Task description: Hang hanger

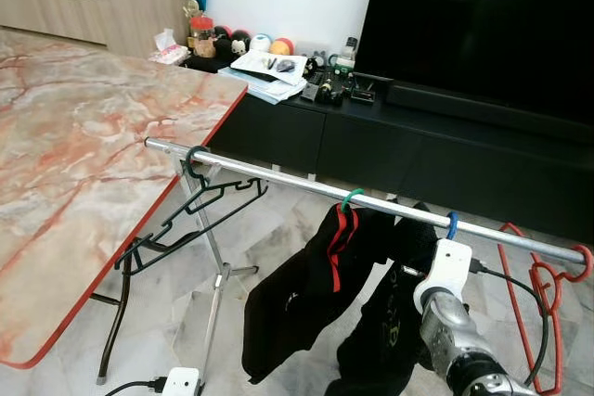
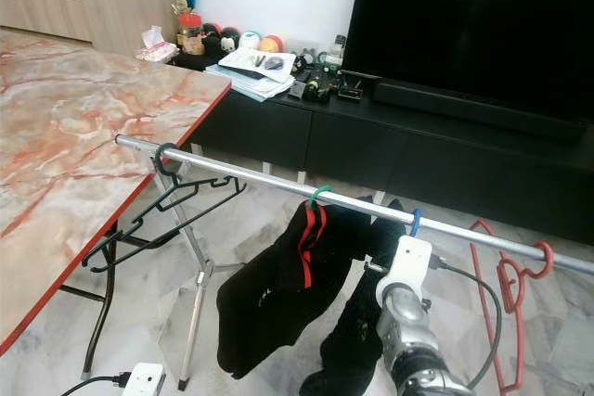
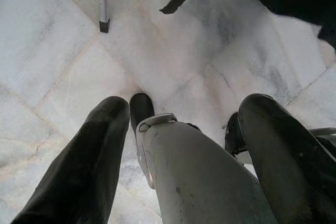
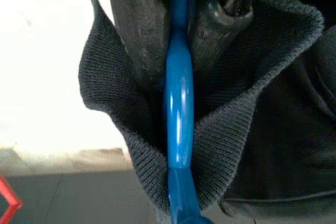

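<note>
The right end effector [image 4: 181, 3] grips a blue hanger [image 4: 178, 114] carrying a dark garment [image 1: 380, 322], its hook over the metal rail [image 1: 278, 177] between a green hanger [image 1: 351, 199] and a red hanger [image 1: 548, 294]. The left end effector [image 3: 184, 129] hangs open above the marble floor [image 3: 63, 51].

Blue hanger [image 1: 452, 224] hooked over silver rail [image 1: 306, 184], dark knit garment [image 1: 390, 322] draped from it, neck upright
</note>
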Available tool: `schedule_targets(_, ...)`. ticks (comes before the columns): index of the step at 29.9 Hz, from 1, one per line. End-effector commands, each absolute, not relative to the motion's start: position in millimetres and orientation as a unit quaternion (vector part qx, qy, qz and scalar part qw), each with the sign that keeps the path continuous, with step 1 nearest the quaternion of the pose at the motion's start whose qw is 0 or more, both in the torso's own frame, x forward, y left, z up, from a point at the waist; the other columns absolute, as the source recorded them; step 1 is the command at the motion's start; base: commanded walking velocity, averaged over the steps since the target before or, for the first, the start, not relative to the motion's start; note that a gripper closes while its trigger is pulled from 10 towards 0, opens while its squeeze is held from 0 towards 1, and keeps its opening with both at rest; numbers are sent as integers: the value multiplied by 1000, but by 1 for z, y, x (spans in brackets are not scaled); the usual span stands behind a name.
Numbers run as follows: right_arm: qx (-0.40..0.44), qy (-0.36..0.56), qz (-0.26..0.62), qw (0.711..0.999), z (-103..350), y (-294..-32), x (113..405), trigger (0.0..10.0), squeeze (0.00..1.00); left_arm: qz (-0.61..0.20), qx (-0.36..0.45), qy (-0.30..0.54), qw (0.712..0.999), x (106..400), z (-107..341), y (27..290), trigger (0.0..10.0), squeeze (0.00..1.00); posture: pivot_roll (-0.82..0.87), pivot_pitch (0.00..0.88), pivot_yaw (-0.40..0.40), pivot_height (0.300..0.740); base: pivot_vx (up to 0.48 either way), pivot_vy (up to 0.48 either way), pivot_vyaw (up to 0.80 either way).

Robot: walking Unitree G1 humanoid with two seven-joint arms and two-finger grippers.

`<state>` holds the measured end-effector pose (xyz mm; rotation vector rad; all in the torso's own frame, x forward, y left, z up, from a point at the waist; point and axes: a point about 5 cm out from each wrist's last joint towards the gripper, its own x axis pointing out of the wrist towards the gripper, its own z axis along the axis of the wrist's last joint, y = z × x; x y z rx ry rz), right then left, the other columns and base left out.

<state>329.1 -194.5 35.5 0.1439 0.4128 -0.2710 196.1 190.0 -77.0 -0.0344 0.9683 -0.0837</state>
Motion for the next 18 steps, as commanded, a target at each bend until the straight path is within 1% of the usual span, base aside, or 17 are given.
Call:
schedule_targets(1,62,164,-127,976,46,-196,334,0,0,-50,-8,479,877,192,-80,188,10000,0,137,0,-66,740,0,0,0)
schedule_targets(7,54,136,-97,984,46,-191,330,0,0,-51,-7,480,876,191,-80,189,10000,0,122,0,-61,740,0,0,0)
schedule_targets(11,28,113,-68,991,44,-187,325,0,0,-56,-3,482,875,190,-81,189,10000,0,113,0,-56,740,0,0,0)
schedule_targets(18,9,85,-37,996,45,-186,318,0,0,-57,2,483,874,189,-81,190,10000,0,105,0,-53,740,0,0,0)
